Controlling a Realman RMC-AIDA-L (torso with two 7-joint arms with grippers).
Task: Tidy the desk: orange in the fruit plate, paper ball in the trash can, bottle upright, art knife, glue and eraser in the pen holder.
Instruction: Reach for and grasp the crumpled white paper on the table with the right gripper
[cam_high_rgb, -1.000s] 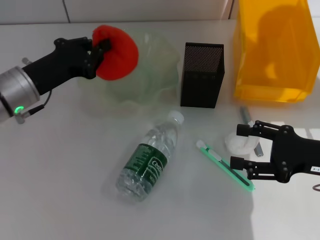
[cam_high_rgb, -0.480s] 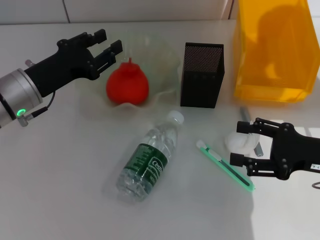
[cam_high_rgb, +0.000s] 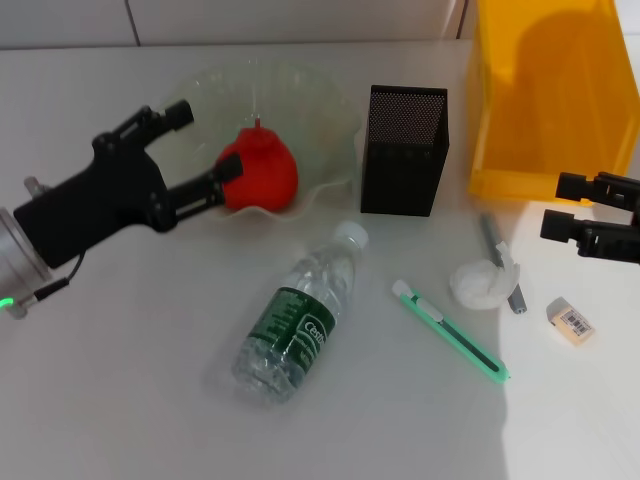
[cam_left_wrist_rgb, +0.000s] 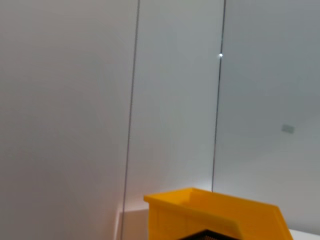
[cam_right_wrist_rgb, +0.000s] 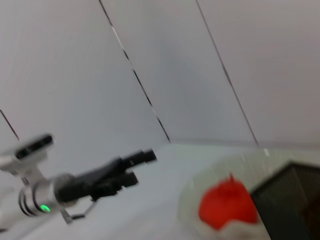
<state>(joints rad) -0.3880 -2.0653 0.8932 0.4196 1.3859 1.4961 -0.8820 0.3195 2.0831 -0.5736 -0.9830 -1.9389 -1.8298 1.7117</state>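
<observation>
**Kid:** What is closest to us on the table (cam_high_rgb: 120, 400)?

**Helper:** The bottle (cam_high_rgb: 298, 322). It lies on its side at about six o'clock, cap pointing toward one o'clock. It is round, so a bad push could make it roll away.

**Kid:** And the green thing?

**Helper:** That is the knife (cam_high_rgb: 449, 330), flat at about four o'clock. It is thin and low, so fingers could slide off it. Near it, toward three o'clock, sit the eraser (cam_high_rgb: 571, 321), the paper ball (cam_high_rgb: 483, 284) and the grey glue stick (cam_high_rgb: 501, 262). The paper ball touches the glue stick, so grabbing one could knock the other.

**Kid:** Where are the hands?

**Helper:** The left gripper (cam_high_rgb: 188, 148) is at ten o'clock, fingers apart and holding nothing, one finger just beside the orange (cam_high_rgb: 261, 169). A bump could tip the bowl (cam_high_rgb: 335, 125). The right gripper (cam_high_rgb: 570, 205) is at three o'clock, fingers apart, empty too.

**Kid:** Is the orange done?

**Helper:** Yes, it sits in the bowl at eleven o'clock.

**Kid:** What is far back?

**Helper:** The black pen cup (cam_high_rgb: 405, 150) at twelve o'clock, and the yellow bin (cam_high_rgb: 545, 95) at two o'clock. The cup is narrow, so a long knife could miss it.
</observation>
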